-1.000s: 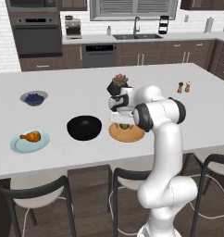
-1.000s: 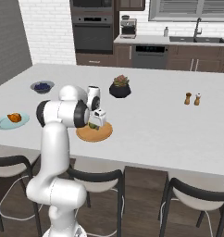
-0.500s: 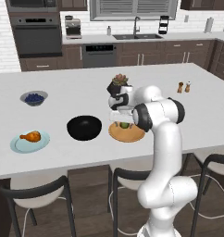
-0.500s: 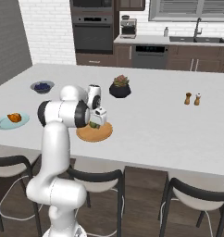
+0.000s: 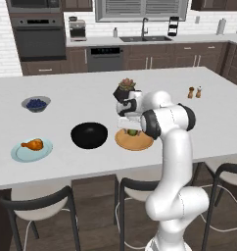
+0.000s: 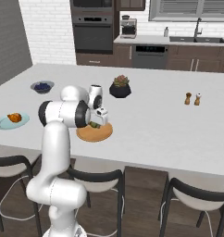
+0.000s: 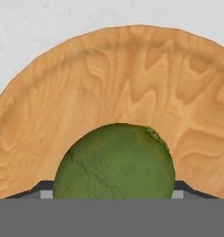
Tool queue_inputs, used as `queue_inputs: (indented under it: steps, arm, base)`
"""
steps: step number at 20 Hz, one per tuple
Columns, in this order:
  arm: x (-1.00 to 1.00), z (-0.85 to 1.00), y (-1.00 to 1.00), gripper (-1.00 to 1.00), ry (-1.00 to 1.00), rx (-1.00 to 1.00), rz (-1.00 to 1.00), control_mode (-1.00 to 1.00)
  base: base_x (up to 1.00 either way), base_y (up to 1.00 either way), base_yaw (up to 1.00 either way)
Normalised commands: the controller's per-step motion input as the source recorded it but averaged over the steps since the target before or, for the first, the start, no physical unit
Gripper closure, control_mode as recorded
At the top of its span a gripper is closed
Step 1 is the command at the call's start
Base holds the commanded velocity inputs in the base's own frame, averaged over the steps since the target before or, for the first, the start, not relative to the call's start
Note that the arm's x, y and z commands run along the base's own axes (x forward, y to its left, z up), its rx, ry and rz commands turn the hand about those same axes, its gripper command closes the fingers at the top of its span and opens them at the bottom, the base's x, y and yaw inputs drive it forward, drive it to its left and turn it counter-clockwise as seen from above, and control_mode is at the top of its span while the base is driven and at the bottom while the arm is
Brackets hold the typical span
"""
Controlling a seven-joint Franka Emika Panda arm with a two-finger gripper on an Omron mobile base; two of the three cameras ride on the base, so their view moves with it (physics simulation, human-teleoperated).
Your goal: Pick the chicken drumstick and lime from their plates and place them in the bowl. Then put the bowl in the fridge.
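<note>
Hand view: the lime point(image 7: 115, 162) is sitting at lower centre on the wooden plate point(image 7: 132, 83), between the end effector point(image 7: 113, 193) fingers; whether they are pinching it is unclear.

Left base view: the black bowl point(image 5: 89, 135) is resting mid-frame on the tabletop point(image 5: 66, 93).

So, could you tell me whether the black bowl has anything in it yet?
Empty. The black bowl shows a bare dark inside; the drumstick lies on its blue-green plate, the lime on the wooden plate.
</note>
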Motion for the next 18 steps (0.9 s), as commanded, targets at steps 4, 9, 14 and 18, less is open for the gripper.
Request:
queue_inputs:
  steps: [4, 9, 14, 18]
  arm:
    - [-0.79, 0.26, 0.0, 1.0, -0.01, 0.0, 0.0, -1.0]
    - [-0.97, 0.79, 0.01, 1.0, -0.07, 0.0, 0.0, -1.0]
    - [-0.74, 0.8, 0.41, 1.0, -0.07, 0.0, 0.02, -1.0]
    - [-0.21, 0.7, 0.57, 1.0, -0.09, 0.0, 0.07, -1.0]
  base:
    - [0.0, 0.0, 0.0]
    - [0.0, 0.0, 0.0]
    - [0.0, 0.0, 0.0]
    - [0.0, 0.0, 0.0]
